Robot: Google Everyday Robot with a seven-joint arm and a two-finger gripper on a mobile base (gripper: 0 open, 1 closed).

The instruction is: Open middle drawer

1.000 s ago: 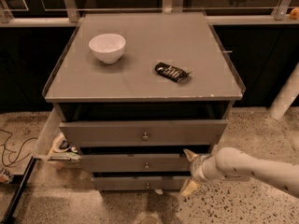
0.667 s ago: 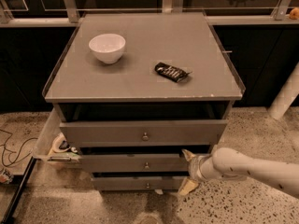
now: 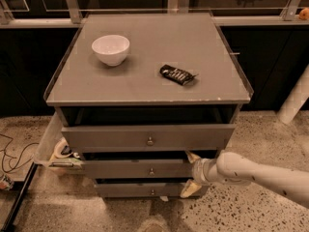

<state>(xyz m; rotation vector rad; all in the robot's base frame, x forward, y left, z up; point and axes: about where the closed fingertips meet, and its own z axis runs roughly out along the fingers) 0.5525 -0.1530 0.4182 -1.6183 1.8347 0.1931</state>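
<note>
cabinet (image 3: 207, 42): a grey unit with a lipped flat top, seen from above and in front; three grey drawer fronts are stacked down its face

middle drawer (image 3: 120, 169): the second front down, wide and shallow, with one small round metal knob (image 3: 151, 171) at its centre; it's tucked under the taller top front, and only the flat face can be seen

top drawer (image 3: 106, 138): the tallest, widest front, with a slightly bigger knob and a dark gap between it and the tabletop

bottom drawer (image 3: 125, 190): the narrowest front, down by the floor

gripper (image 3: 192, 173): parked at the right end of the middle drawer front

jaws: spread apart, one pale finger (image 3: 193, 156) poking up above the front's right end and the other down below it, by the bottom drawer's right end; whether the front is actually touched can't be made out

arm (image 3: 260, 174): a white tube brought in from the lower right

bowl (image 3: 110, 49): white and upright, set on the top's back left

packet (image 3: 177, 74): a dark snack wrapper laid flat near the middle of the top, well apart from the bowl; pale lettering can be seen on it but not read, so no brand can be named

side tray (image 3: 47, 140): a pale tray at the cabinet's left side, with a light roll lying inside

floor (image 3: 251, 211): speckled stone, with a black cable (image 3: 12, 151) trailing at the far left
</note>
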